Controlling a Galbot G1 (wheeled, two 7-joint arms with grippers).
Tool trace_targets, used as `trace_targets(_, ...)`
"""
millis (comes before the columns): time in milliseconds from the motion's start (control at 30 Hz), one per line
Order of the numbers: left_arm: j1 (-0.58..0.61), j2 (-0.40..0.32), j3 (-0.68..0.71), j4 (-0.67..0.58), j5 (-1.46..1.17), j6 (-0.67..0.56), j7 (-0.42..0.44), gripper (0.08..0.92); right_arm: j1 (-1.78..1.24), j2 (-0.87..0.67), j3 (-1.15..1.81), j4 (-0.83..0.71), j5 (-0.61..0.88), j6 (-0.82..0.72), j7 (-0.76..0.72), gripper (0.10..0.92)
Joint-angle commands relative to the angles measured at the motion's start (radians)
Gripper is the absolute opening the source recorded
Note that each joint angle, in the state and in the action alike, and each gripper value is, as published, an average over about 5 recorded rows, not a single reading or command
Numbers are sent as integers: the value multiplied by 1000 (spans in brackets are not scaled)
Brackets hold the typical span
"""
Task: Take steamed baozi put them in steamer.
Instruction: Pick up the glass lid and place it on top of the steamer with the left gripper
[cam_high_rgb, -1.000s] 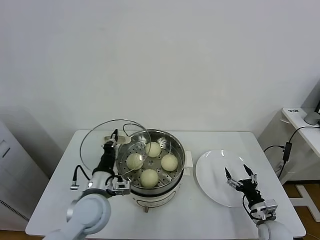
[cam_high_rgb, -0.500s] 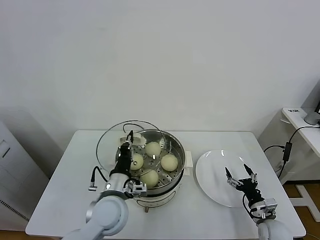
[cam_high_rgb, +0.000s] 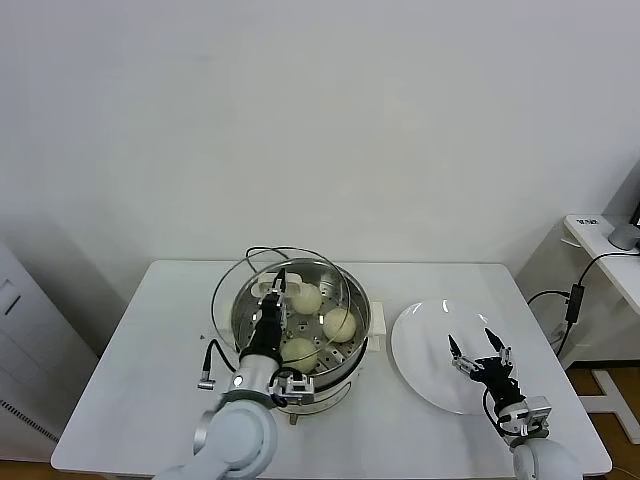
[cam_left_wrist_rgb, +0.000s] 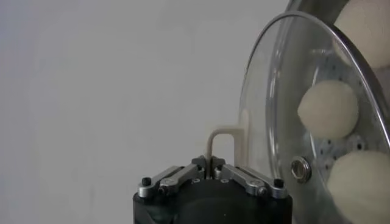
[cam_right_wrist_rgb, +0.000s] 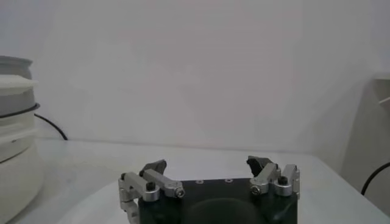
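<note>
Here, a round glass lid with a cream handle (cam_high_rgb: 285, 300) hangs tilted over the round shiny stainless-steel steamer (cam_high_rgb: 352, 330), partly screening the 4 cream-white steamed baozi (cam_high_rgb: 339, 323) inside it. The left gripper (cam_high_rgb: 274, 283), clamped on that handle, has carried the lid further across the pot. The right gripper (cam_high_rgb: 478, 352) hovers spread over the flat white plate (cam_high_rgb: 420, 345).

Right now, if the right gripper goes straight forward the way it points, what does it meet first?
The open right gripper hangs over the flat white plate, fingers aimed toward the far table edge. The way looks free there; only the white wall lies beyond, though depth is unclear.
</note>
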Motion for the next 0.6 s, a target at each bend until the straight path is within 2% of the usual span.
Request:
trace_targets(33,-2,-25,36,12,19,4,-1,107,0,1,0,-2,-1,0,0,823)
trace_targets(600,-4,-63,47,54,27,-1,-13,107,-3,8,3,-9,-3,2,-3,823)
